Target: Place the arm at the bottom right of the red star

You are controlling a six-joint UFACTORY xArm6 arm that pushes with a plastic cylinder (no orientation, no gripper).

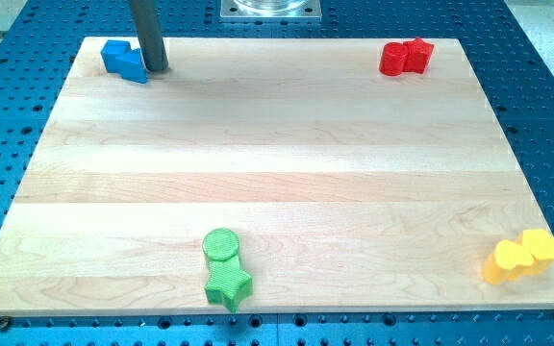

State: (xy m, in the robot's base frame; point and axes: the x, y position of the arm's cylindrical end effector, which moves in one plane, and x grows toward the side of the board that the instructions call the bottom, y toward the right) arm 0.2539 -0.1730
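Note:
The red star (pixel 417 54) lies at the view's top right of the wooden board (pixel 277 163), touching a red round block (pixel 392 60) on its left. My tip (pixel 156 69) is far away at the view's top left, just right of two touching blue blocks (pixel 123 61). The rod rises from there out of the view's top.
A green round block (pixel 221 246) touches the far side of a green star (pixel 227 284) at the view's bottom middle. Two touching yellow blocks (pixel 521 257) lie at the bottom right. The board rests on a blue perforated table (pixel 8 202).

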